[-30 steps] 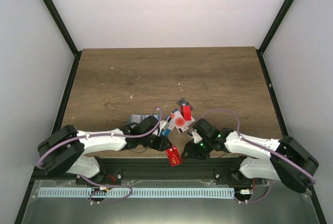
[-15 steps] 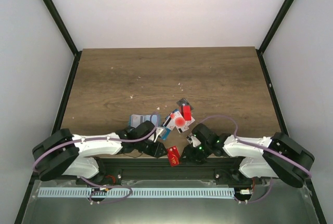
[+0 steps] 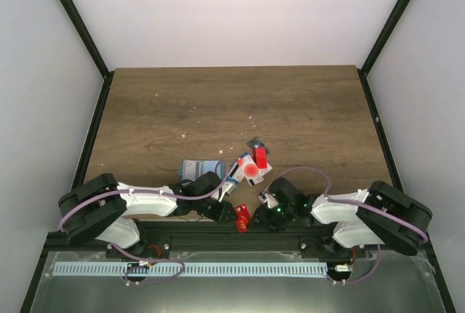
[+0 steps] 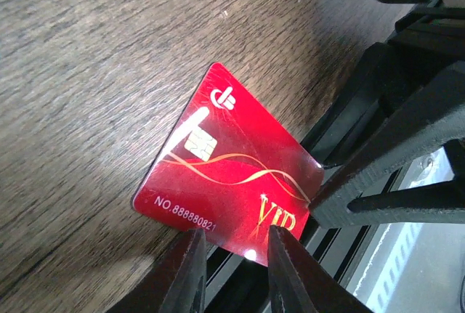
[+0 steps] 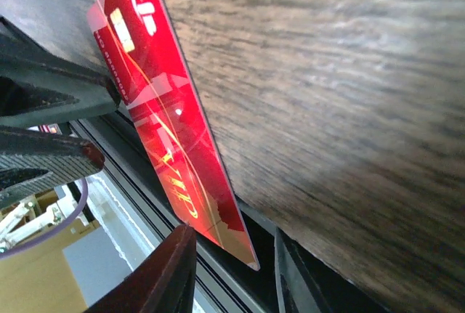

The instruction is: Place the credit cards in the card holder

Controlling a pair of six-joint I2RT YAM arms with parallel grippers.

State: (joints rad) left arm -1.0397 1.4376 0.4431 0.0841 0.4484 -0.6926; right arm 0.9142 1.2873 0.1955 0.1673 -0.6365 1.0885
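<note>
Right now you are on the pick-up step: one red credit card (image 4: 225, 175) lies at the table's near lip, partly hanging over it, and both claws sit at it from opposite ends.

Your left claw (image 4: 234, 234) has a narrow gap and grips nothing. The card lies face-up just ahead of its tips, with its near edge over the gap. Your right claw (image 5: 232, 233) is also narrowly parted, and the card's overhanging corner (image 5: 240, 244) sits between its fingers with daylight on either side, so I judge it is not yet pinched.

Next, I think you need to clamp the right claw on that corner, lift the card off the wood, then carry it to the card holder (image 3: 200, 168). The holder lies beyond the left claw, farther up the table, and the remaining cards (image 3: 251, 164) are heaped beyond both claws, between them.

Only the overhead view shows the holder and the heap. The left wrist view best shows the card's printed face and how much of it overhangs. Only the right wrist view, nearly edge-on, shows that the corner is truly inside the gap.
</note>
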